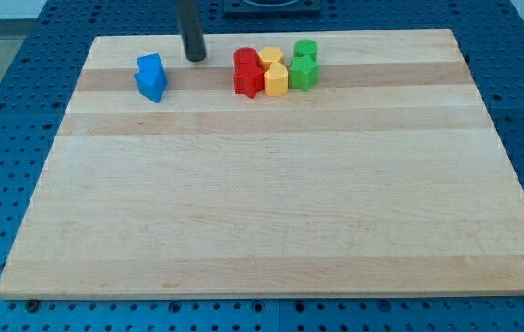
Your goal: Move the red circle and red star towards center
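The red circle [244,59] and the red star [248,80] sit together near the view's top, the circle just above the star. They touch a cluster of a yellow hexagon [271,57], a yellow block [276,80], a green circle [305,50] and a green star [303,74] to their right. My tip [195,57] stands on the board to the left of the red circle, a short gap apart. Two blue blocks [151,77], pressed together, lie left of my tip.
The wooden board [262,212] lies on a blue perforated table [4,138]. All blocks sit near the board's top edge.
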Controlling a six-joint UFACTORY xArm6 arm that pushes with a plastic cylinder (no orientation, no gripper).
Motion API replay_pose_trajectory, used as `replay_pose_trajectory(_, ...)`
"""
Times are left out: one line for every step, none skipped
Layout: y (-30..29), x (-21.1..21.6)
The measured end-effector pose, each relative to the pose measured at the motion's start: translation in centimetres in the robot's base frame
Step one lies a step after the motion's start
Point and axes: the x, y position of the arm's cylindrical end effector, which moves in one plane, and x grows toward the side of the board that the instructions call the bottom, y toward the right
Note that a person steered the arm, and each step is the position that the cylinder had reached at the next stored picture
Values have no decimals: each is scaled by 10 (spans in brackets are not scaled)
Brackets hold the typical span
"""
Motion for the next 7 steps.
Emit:
replay_pose_trajectory(31,-3)
replay_pose_trajectory(48,-8)
replay_pose_trajectory(65,-8)
replay_pose_trajectory(70,-8)
replay_pose_trajectory(70,-1)
replay_pose_trajectory(70,7)
replay_pose_trajectory(70,12)
